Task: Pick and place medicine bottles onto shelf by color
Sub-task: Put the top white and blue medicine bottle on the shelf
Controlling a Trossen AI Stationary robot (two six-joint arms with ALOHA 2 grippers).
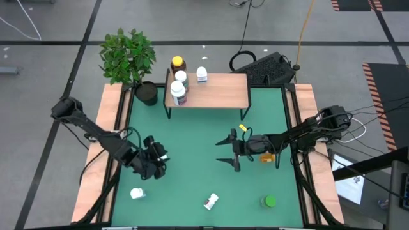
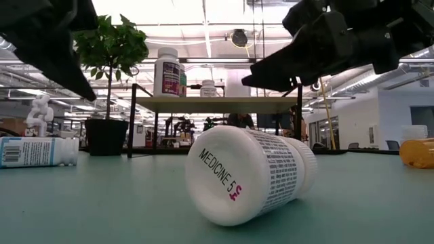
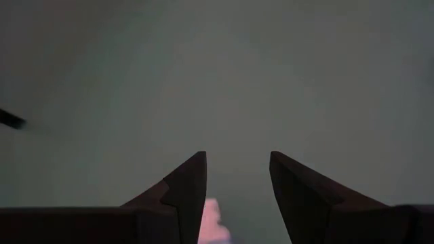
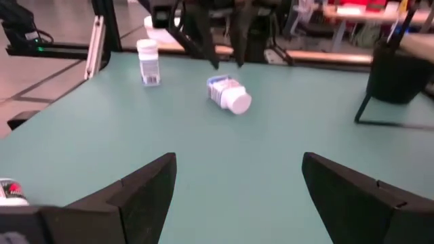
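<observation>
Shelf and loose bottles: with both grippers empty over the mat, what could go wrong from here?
The bottles on the shelf crowd its left end; adding another there may topple them. The white bottle lies on its side and might roll when the left gripper or the open right gripper closes on it. The orange bottle lies half hidden under the right arm, which could knock it.
</observation>
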